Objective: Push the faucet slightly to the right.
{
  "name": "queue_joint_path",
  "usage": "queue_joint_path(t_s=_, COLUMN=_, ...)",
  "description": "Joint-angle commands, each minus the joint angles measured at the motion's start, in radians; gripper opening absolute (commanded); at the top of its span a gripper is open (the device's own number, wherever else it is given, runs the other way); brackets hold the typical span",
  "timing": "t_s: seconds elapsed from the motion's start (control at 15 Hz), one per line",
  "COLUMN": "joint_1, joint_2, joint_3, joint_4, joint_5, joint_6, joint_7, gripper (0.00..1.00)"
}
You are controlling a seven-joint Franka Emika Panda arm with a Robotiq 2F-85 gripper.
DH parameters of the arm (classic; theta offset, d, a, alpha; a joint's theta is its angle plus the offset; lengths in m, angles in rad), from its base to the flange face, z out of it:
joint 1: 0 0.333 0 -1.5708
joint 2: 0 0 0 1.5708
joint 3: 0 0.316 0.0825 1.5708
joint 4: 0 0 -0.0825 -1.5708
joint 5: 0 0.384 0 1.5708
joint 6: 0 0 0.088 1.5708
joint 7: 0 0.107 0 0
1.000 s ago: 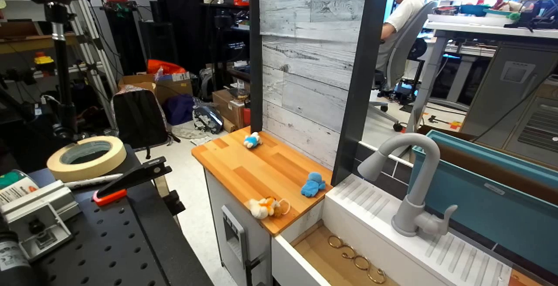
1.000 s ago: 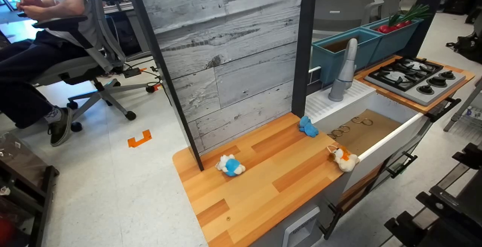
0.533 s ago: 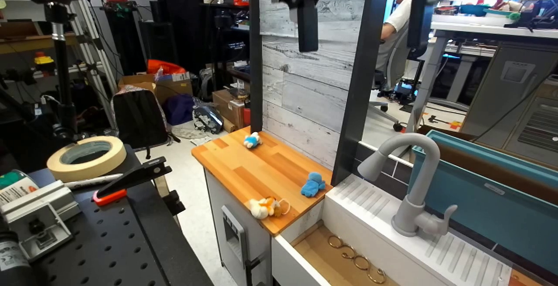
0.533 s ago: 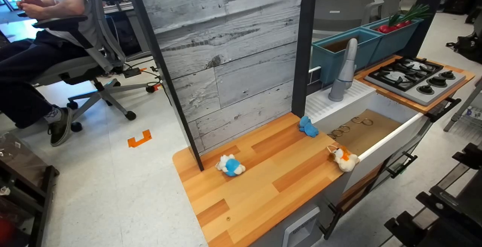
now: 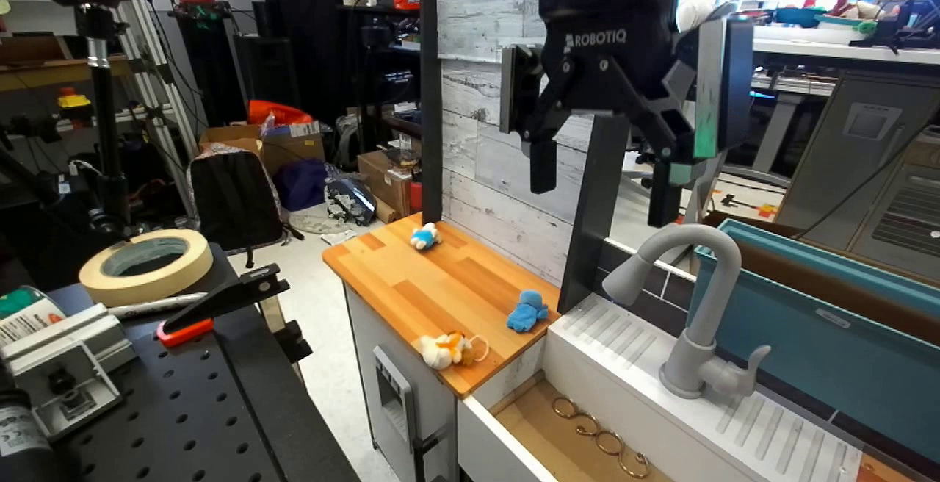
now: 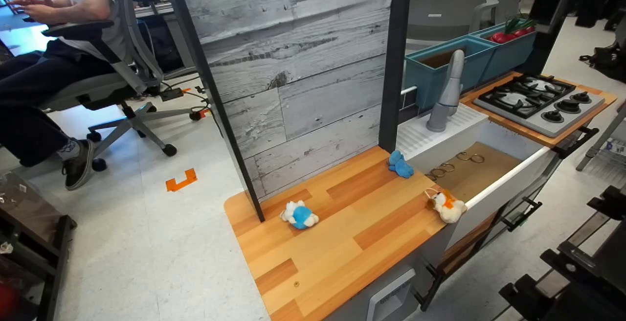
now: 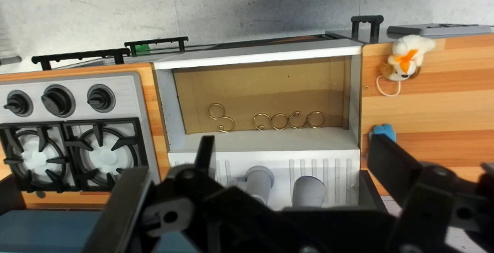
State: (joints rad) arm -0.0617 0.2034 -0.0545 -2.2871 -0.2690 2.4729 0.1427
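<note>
The light grey faucet (image 5: 711,302) stands upright on the white sink ledge, its arched spout bending over to the left in an exterior view. It also shows in an exterior view (image 6: 446,101). My gripper (image 5: 604,199) hangs above and left of the spout, fingers pointing down, wide open and empty. In the wrist view the gripper (image 7: 291,141) spans the faucet from above: the stem (image 7: 259,183) and the spout end (image 7: 309,192) show between the fingers, with the arch hidden behind the gripper body. I see no contact with the faucet.
The sink basin (image 5: 551,401) holds brass-coloured rings (image 5: 604,441). A teal planter (image 5: 815,328) stands behind the faucet. A dark post (image 5: 587,195) rises beside it. Soft toys, one of them blue (image 5: 527,311), lie on the wooden counter (image 5: 448,287). A stove (image 6: 538,103) adjoins the sink.
My gripper has come down into an exterior view from the top, its fingers now just above the faucet's height. The faucet has not moved. A dark shape has appeared at the planter's far end.
</note>
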Motion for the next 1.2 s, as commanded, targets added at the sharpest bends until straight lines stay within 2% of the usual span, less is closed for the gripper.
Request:
queue_joint_path(t_s=0.0, joint_1=0.035, joint_2=0.116, joint_3=-0.017, joint_4=0.078, joint_5=0.007, joint_6=0.070, joint_7=0.077, gripper=1.00)
queue_joint_path(t_s=0.4, joint_1=0.118, joint_2=0.295, joint_3=-0.084, joint_4=0.197, joint_5=-0.014, joint_6=0.193, joint_7=0.219, gripper=1.00)
queue_joint_path(t_s=0.67, joint_1=0.154, joint_2=0.384, joint_3=-0.110, joint_4=0.256, joint_5=0.057, joint_6=0.294, joint_7=0.288, gripper=1.00)
queue_joint_path(t_s=0.93, joint_1=0.252, joint_2=0.458, joint_3=-0.203, joint_4=0.275, joint_5=0.053, joint_6=0.441, joint_7=0.373, gripper=1.00)
queue_joint_path(t_s=1.13, joint_1=0.295, joint_2=0.500, joint_3=-0.245, joint_4=0.284, joint_5=0.108, joint_6=0.498, joint_7=0.394, gripper=1.00)
